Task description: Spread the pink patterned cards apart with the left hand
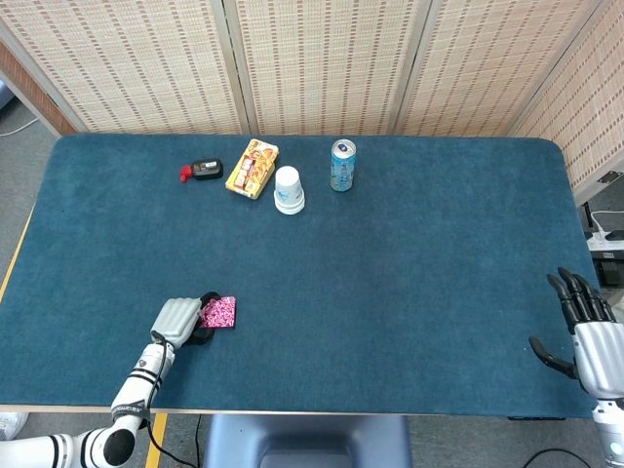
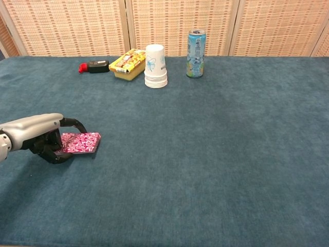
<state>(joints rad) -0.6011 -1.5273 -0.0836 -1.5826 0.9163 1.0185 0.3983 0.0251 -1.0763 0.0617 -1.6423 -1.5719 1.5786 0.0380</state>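
Open blue felt is stretching across the table (image 1: 409,292) between the left hand (image 1: 178,319) and right hand (image 1: 585,327) — only the cup stack (image 1: 289,189), can (image 1: 342,165), snack box (image 1: 253,168) and small black-and-red device (image 1: 202,170) are crowding the far edge.
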